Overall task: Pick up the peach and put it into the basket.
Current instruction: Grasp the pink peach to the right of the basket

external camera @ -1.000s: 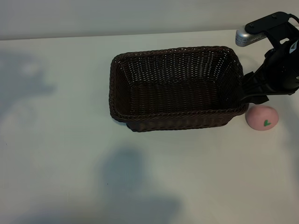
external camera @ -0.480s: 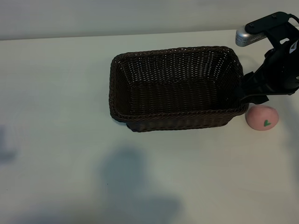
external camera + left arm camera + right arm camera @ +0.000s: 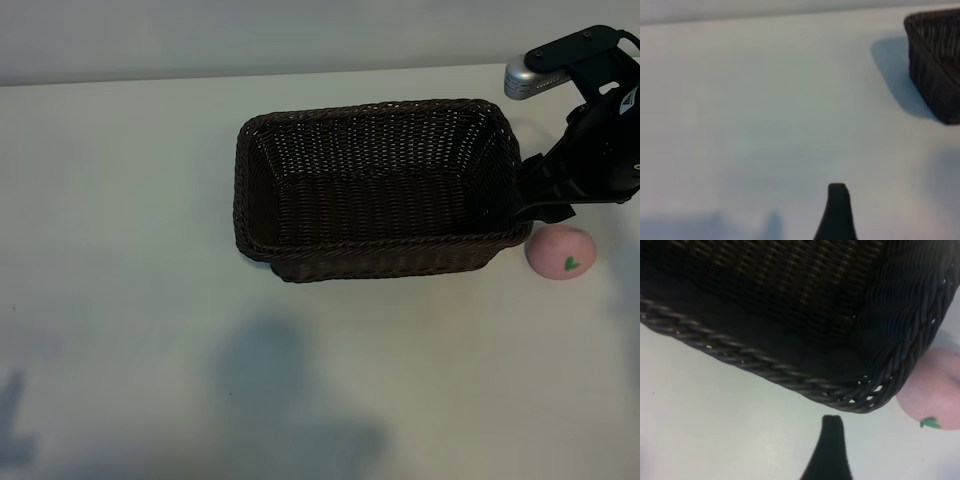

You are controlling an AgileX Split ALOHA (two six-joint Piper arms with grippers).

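The dark-brown wicker basket (image 3: 380, 245) stands empty in the middle of the white table. The pale-pink peach (image 3: 561, 252), with its green leaf mark facing up, lies on the table against the basket's near right corner. My right gripper (image 3: 543, 200) hovers just behind the peach, beside the basket's right end. In the right wrist view one black fingertip (image 3: 832, 427) shows over bare table near the basket's rim (image 3: 790, 372), with the peach (image 3: 935, 395) off to one side. It is closed and holds nothing. The left gripper's one visible fingertip (image 3: 837, 195) is over bare table, far from the basket (image 3: 935, 75), and also holds nothing.
The table's far edge (image 3: 250, 78) meets a grey wall. Broad soft shadows (image 3: 280, 370) lie on the near part of the table. Wide free table surface lies to the left of the basket and in front of it.
Only the shadows on the left part of the table have shifted, from the far side toward the near edge. Basket, peach and right arm have not moved.
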